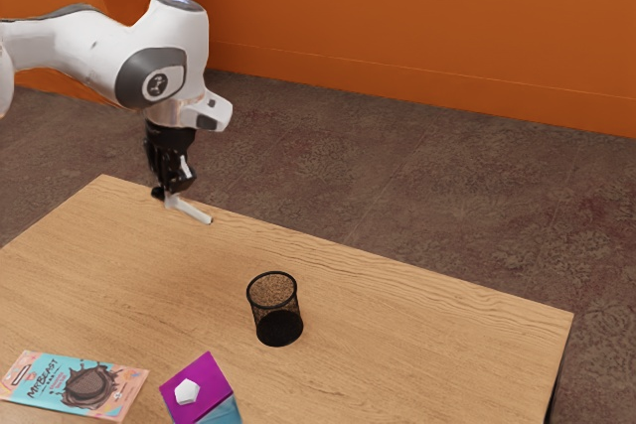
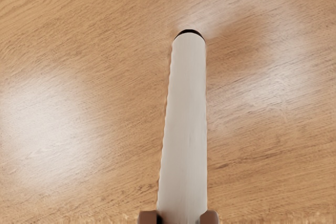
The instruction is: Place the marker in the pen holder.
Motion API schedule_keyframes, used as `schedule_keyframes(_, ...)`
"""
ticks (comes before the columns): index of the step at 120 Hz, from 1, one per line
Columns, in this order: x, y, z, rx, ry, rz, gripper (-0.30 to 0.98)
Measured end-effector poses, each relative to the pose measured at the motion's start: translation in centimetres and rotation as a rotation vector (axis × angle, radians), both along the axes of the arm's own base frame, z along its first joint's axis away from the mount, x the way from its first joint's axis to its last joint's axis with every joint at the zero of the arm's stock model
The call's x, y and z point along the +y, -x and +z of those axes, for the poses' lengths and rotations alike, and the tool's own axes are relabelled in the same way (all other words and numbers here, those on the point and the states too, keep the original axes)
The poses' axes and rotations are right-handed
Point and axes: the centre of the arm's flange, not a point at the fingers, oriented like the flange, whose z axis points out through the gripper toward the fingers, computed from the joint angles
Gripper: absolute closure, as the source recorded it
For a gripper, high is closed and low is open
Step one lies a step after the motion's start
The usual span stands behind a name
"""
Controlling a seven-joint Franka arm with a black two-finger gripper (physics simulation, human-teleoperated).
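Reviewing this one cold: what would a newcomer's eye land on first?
Probably the white marker, gripped at one end by the black gripper above the table. Next, the orange wall behind, then the vivid purple-topped box at the exterior view's lower edge, nearer the camera than the black mesh pen holder.

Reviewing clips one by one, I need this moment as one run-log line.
tool: shut on marker | marker: tilted, above table, outside pen holder | pen holder: upright on table | next: probably carry marker to pen holder
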Motion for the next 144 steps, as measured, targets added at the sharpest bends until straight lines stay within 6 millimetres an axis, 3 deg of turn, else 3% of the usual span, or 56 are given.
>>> schedule_keyframes(20, -7.5, 2.2, 0.9, 0.199, -0.176, -0.141, 0.78)
schedule_keyframes(29, -10.1, 1.5, 0.9, 0.243, -0.223, -0.179, 0.78)
schedule_keyframes(46, -11.4, -1.3, -0.2, 0.3, -0.254, -0.176, 0.78)
schedule_keyframes(55, -13.3, -2.3, -1.3, 0.322, -0.261, -0.201, 0.78)
schedule_keyframes(75, -18.5, -1.0, -2.3, 0.365, -0.274, -0.279, 0.78)
schedule_keyframes(93, -20.3, 0.6, -3.8, 0.429, -0.28, -0.307, 0.78)
schedule_keyframes(112, -22.5, 1.5, -2.4, 0.42, -0.271, -0.338, 0.78)
schedule_keyframes(144, -23.6, 1.9, -2.0, 0.436, -0.264, -0.35, 0.78)
